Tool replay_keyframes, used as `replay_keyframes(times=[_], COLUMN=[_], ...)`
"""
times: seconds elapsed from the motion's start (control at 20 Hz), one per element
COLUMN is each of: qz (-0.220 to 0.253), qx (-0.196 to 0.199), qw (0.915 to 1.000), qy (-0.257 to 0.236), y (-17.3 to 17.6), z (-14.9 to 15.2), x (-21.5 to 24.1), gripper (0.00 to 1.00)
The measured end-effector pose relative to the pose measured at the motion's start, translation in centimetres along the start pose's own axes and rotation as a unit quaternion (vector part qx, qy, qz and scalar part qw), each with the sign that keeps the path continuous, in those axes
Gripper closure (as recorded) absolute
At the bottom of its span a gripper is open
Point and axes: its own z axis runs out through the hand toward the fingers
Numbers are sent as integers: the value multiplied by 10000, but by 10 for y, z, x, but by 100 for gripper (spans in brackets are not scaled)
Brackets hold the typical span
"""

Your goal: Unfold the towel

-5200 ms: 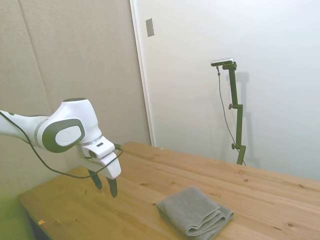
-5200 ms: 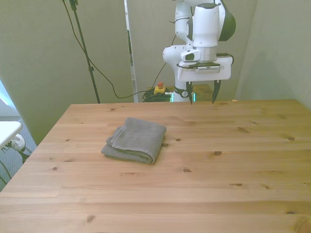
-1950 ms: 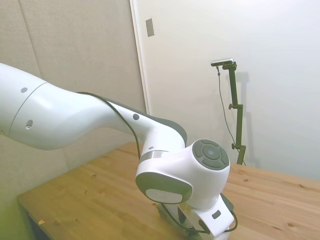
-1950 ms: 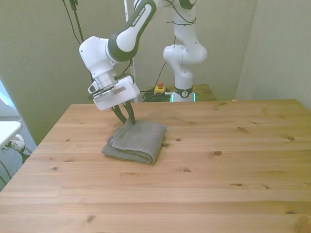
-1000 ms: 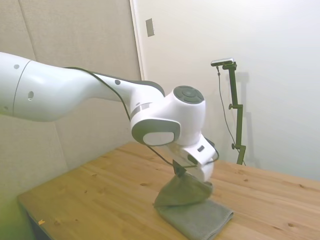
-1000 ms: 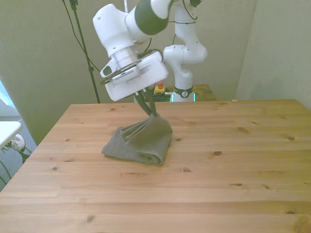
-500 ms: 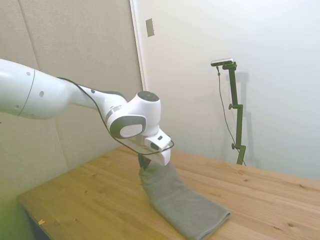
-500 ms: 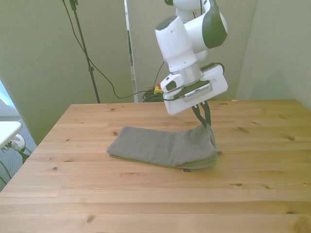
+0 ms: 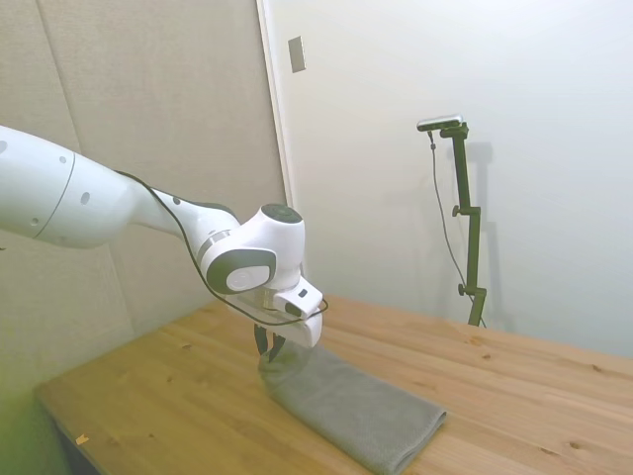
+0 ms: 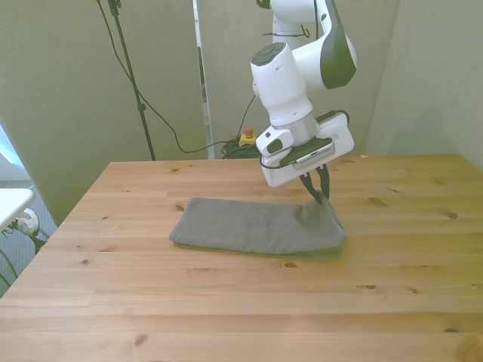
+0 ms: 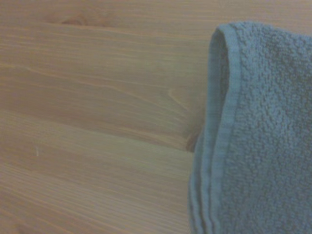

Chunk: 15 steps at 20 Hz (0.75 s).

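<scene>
Since half a second ago, the gripper (image 10: 320, 194) is sitting lower and the towel (image 10: 253, 226) is lying flatter, its lifted end sagging closer to the wood. Fingers are pinching the towel's raised corner at the front view's right. The towel is stretching as a long strip across the wooden table (image 10: 241, 302), toward the front view's left. In the wrist view its hemmed edge (image 11: 222, 141) is hanging over bare planks. Plain pale walls (image 9: 554, 148) and a white vertical trim strip (image 9: 282, 148) are standing behind the table.
</scene>
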Motion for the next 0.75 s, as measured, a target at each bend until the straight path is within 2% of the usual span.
replay_keyframes(times=[0.1,0.3,0.5,0.75], qz=[42,123,771,1450], qx=[107,84,-557,-1150], qw=[9999,9999,9938,9761], qy=[-25,68,569,1138], y=[-2,-3,-2,-6], z=[-3,-9,-14,-17], x=[-2,-2,-7,-61], gripper=[0,0,0,0])
